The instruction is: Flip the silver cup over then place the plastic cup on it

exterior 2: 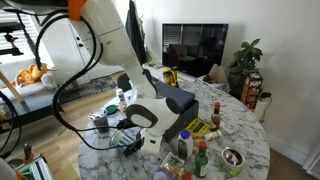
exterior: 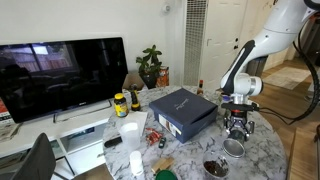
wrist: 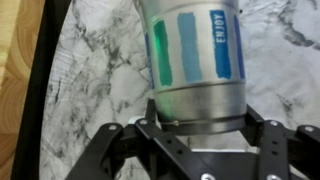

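The silver cup (wrist: 195, 60) is a shiny metal tumbler with blue and green stripes and the word ENJOY. It lies on its side on the marble table (wrist: 80, 90). My gripper (wrist: 200, 115) reaches down over it, one black finger against each side of the cup's narrow end, shut on it. In an exterior view the gripper (exterior: 237, 128) holds the cup (exterior: 233, 148) near the table's edge. A small dark cup, apparently the plastic cup (exterior: 215, 168), stands a little in front of it. In an exterior view the gripper (exterior 2: 128, 143) hides part of the silver cup.
A dark blue box (exterior: 183, 112) sits mid-table beside the arm. A tall white cup (exterior: 130, 133), a yellow-lidded jar (exterior: 120, 103) and small bottles (exterior 2: 200, 155) crowd the rest. A metal bowl (exterior 2: 232, 158) stands near the rim. The table edge (wrist: 40, 90) runs close by.
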